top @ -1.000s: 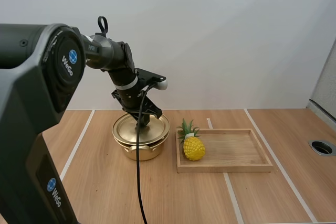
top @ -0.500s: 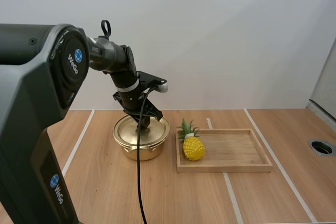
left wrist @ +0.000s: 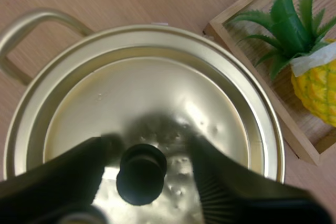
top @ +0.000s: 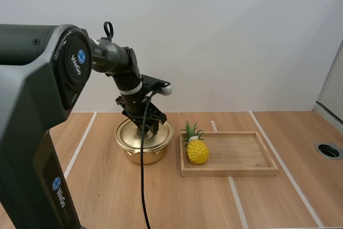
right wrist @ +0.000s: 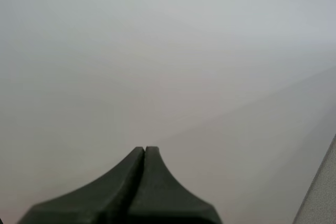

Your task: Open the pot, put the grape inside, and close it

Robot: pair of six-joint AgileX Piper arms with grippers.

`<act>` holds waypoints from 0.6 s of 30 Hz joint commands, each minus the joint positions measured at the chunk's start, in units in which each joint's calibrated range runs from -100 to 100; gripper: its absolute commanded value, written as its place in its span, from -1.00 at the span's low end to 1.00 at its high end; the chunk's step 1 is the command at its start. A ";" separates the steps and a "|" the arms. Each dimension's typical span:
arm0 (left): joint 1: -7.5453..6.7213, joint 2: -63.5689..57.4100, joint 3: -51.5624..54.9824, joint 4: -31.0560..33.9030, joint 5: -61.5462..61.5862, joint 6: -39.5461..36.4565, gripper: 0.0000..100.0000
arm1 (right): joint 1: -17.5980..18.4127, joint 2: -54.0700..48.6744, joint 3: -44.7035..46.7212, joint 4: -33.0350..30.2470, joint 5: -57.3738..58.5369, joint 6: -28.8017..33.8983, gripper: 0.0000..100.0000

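High view: my left gripper (top: 148,127) hangs left of frame centre, over the round golden metal lid (top: 133,131) seated on the golden metal pot (top: 140,151). Just right of the pot, a shallow rectangular wooden tray (top: 230,171) lies on the light wooden table (top: 107,191). A yellow pineapple with green leaves (top: 197,151) stands in the tray's left end.

Left wrist view: my two black fingers (left wrist: 58,177) stand apart, one each side of the lid's black knob (left wrist: 140,174), with a gap on both sides. The pineapple and tray are beside the pot.

Right wrist view: my right gripper (right wrist: 144,153), fingers pressed together into one wedge, holding nothing.
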 commanded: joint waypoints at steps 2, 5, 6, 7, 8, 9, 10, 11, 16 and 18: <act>-0.15 0.07 -0.44 -1.34 2.22 -0.71 1.00 | -0.17 -0.36 -0.47 0.45 -1.80 -0.29 -1.00; -0.15 -0.07 -1.61 -1.34 4.16 -0.71 1.00 | -0.17 -0.36 -0.47 0.45 -1.80 -0.29 -1.00; -0.15 -0.33 -2.07 -1.23 5.06 -0.71 1.00 | -0.17 -0.36 -0.47 0.45 -1.80 -0.29 -1.00; -0.15 -0.82 -2.82 -1.00 6.26 -0.95 1.00 | -0.17 -0.36 -0.47 0.45 -1.80 -0.29 -1.00; -0.15 -1.51 -3.70 -0.70 7.42 -1.07 1.00 | -0.17 -0.36 -0.47 0.45 -1.80 -0.29 -1.00; -0.15 -2.27 -4.48 -0.39 8.43 -1.08 1.00 | -0.17 -0.36 -0.47 0.45 -1.80 -0.29 -1.00; -0.15 -3.48 -5.59 -0.10 9.61 -1.32 1.00 | -0.17 -0.36 -0.47 0.45 -1.80 -0.29 -1.00; -0.15 -4.80 -6.84 0.23 10.56 -1.53 1.00 | -0.17 -0.36 -0.47 0.45 -1.80 -0.29 -1.00; -0.15 -13.54 -14.00 0.83 13.35 -2.45 1.00 | -0.17 -0.36 -0.47 0.45 -1.80 -0.29 -1.00; -0.15 -17.28 -16.65 0.98 13.99 -2.83 1.00 | -0.17 -0.36 -0.47 0.45 -1.80 -0.29 -1.00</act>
